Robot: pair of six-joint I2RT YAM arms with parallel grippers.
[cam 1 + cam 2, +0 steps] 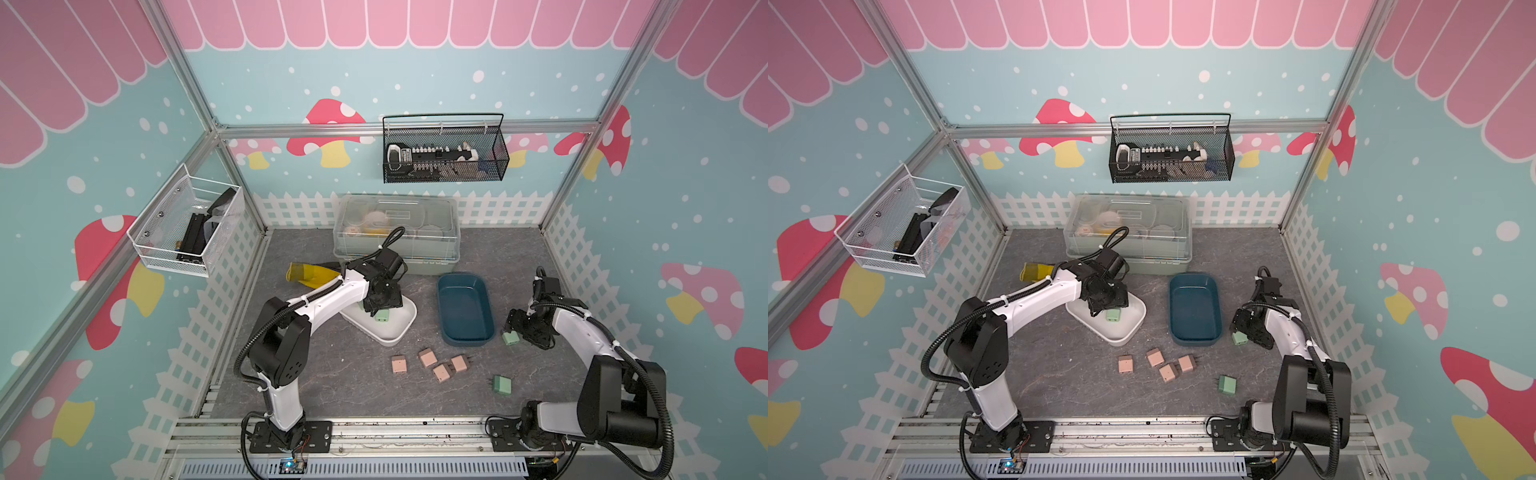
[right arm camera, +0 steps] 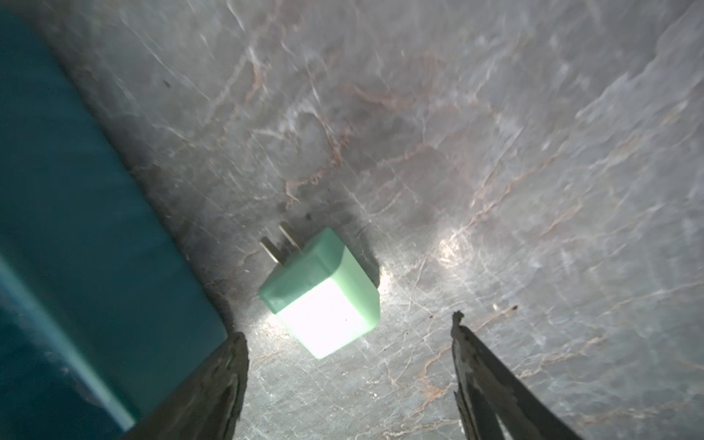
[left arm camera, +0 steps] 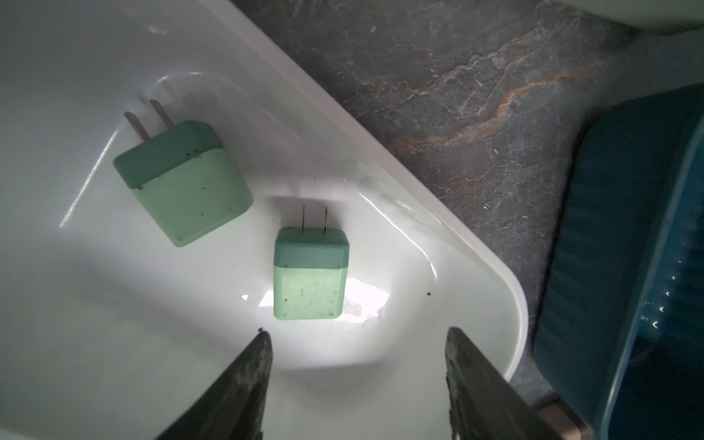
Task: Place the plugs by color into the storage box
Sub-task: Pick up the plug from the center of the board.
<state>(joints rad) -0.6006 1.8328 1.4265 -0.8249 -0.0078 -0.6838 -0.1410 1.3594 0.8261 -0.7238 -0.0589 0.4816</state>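
The white storage box [image 1: 397, 334] holds two mint green plugs [image 3: 183, 183] [image 3: 310, 274] lying flat, prongs pointing away from my left gripper [image 3: 358, 339]. That gripper hangs open well above the box floor, holding nothing. The dark teal storage box [image 1: 465, 307] beside it looks empty. My right gripper [image 2: 348, 331] is open low over the table, a third green plug [image 2: 324, 293] lying just ahead of its fingertips, right of the teal box. Several salmon pink plugs [image 1: 428, 358] cluster on the table in front of the boxes. Another green plug [image 1: 502, 384] lies near them.
A large translucent lidded box [image 1: 397, 232] stands at the back of the grey table [image 1: 332, 374], with a yellow item [image 1: 307, 274] to its left. A black mesh basket [image 1: 444, 149] hangs on the back wall. A white one [image 1: 187, 224] hangs on the left wall.
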